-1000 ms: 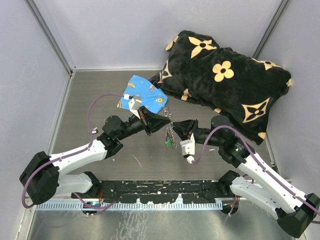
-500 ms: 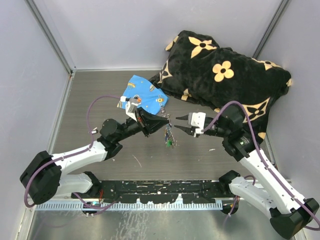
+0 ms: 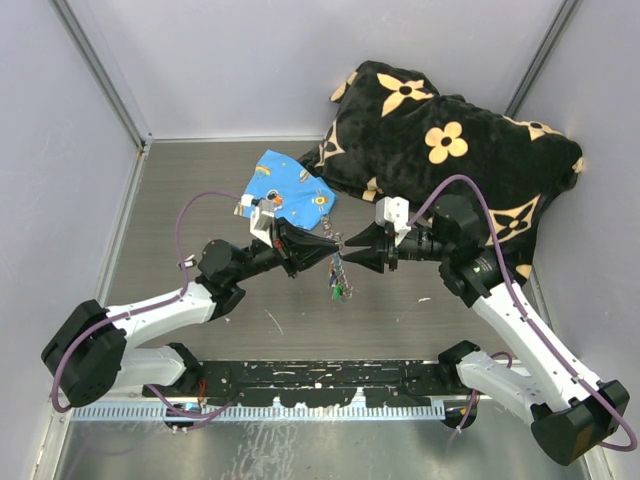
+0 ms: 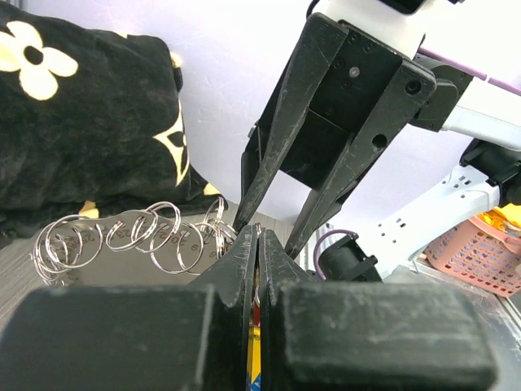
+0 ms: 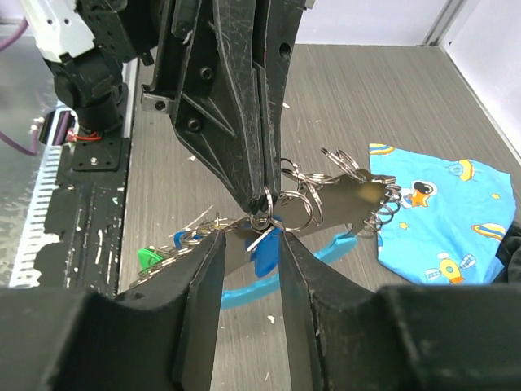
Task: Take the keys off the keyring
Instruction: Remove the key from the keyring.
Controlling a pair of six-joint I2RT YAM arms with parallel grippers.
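The keyring [image 3: 338,262] is a bunch of thin silver rings [image 4: 138,236] on a flat metal tag [image 5: 350,199], with a light-blue curved piece [image 5: 277,281] below it. It hangs above the table from my left gripper [image 3: 332,250], which is shut on one ring [image 5: 262,199]. Keys with a green head [image 5: 151,258] and a blue head [image 5: 264,248] dangle from it. My right gripper [image 5: 250,235] faces the left one tip to tip. Its jaws stand open on either side of the pinched ring and the blue key, touching neither.
A black pillow [image 3: 450,150] with cream flowers lies at the back right. A blue printed cloth [image 3: 290,190] lies flat beside it, just behind the grippers. Grey walls close in the left, right and back sides. A pink basket [image 4: 480,252] shows beyond the right arm.
My right gripper has rolled about its own axis, opened wider, and still points left at the left gripper's tips. The left gripper has barely moved with the keyring.
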